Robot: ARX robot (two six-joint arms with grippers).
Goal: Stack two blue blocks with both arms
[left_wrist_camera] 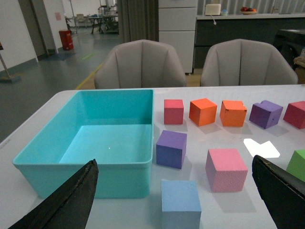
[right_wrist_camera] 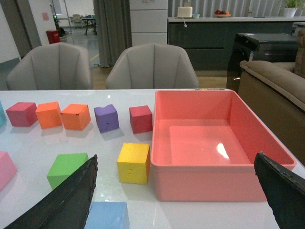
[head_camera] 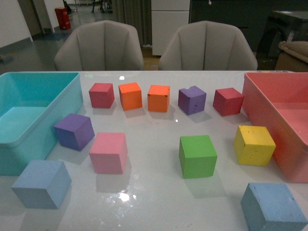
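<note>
One pale blue block (head_camera: pixel 42 184) sits at the near left of the white table, in front of the turquoise bin (head_camera: pixel 29 113). The other blue block (head_camera: pixel 271 208) sits at the near right, in front of the pink bin (head_camera: pixel 281 120). Neither arm shows in the front view. My left gripper (left_wrist_camera: pixel 176 200) is open and empty, its fingers (left_wrist_camera: pixel 71 200) spread wide above and in front of the left blue block (left_wrist_camera: pixel 180 204). My right gripper (right_wrist_camera: pixel 178 200) is open and empty, with the right blue block (right_wrist_camera: pixel 107 215) by its one finger (right_wrist_camera: pixel 71 200).
Other cubes stand on the table: purple (head_camera: pixel 74 131), pink (head_camera: pixel 109 152), green (head_camera: pixel 197 156), yellow (head_camera: pixel 253 145), and a back row of red (head_camera: pixel 101 95), orange (head_camera: pixel 130 96), orange (head_camera: pixel 158 98), purple (head_camera: pixel 191 100) and red (head_camera: pixel 227 101). Two grey chairs stand behind the table.
</note>
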